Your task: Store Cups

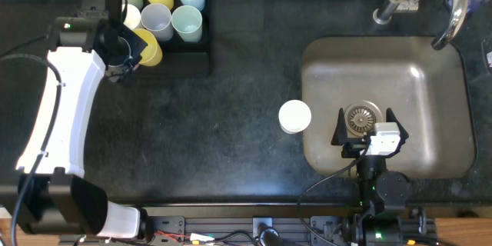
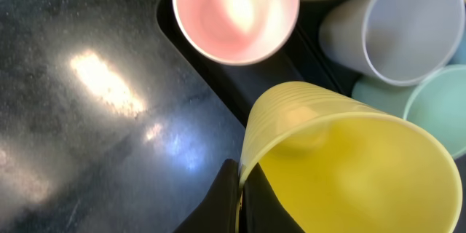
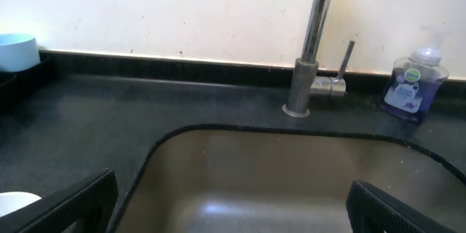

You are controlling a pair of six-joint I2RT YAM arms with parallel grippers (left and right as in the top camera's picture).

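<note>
Left gripper point(image 2: 239, 193) is pinching the rim wall of the yellow cup point(image 2: 349, 167), 1 finger inside and 1 outside. The cup hangs tilted over the front-left part of the black tray point(image 2: 240, 80), just beside the pink cup point(image 2: 235, 11) and near the grey cup point(image 2: 400, 29) and teal cup point(image 2: 437, 109).

Right gripper point(image 1: 365, 128) sits over the sink point(image 1: 430, 69) with its fingers spread, holding nothing.

Risks:
- The cup is tilted, so letting go at this angle probably tips it onto its side or over the tray wall.
- It's tight beside the neighbours. Lowering off-centre could clip the pink or grey cup and shove the row.
- A rim-only pinch is a weak hold, so the cup may swing or slip.
- The white cup point(image 1: 294, 116) is on the counter point(image 1: 192, 146) just beside the sink edge. A sloppy approach by the right arm could knock it in.

Views:
- The left wrist view shows the actual pinch and the cup's tilt. In the top view the arm covers that.
- The top view gives the layout: 6 of the 7 cups standing in the tray, and the white cup's position.
- The right wrist view adds the faucet point(image 3: 313, 44) and soap bottle point(image 3: 413, 87).
</note>
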